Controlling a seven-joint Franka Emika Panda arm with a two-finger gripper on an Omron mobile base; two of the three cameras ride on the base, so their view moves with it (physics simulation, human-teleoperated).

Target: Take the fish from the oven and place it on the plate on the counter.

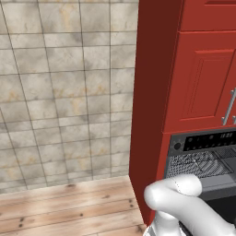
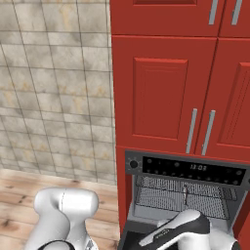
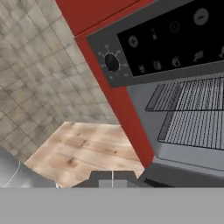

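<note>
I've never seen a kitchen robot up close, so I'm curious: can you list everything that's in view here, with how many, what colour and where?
oven: one, black, built into the red cabinet column, door open.
oven racks: two, grey wire, inside the oven.
control panel: one, dark, with a round knob at its left end.
cabinet doors: several, red, above the oven.
door handles: silver, upright, on the cabinet doors.
wall: beige tiles, left of the cabinets.
floor: light wood planks, below the wall.
arm: one, white with dark joints, in front of the oven.
fingers: dark, shut, near the oven's lower left corner.
</note>
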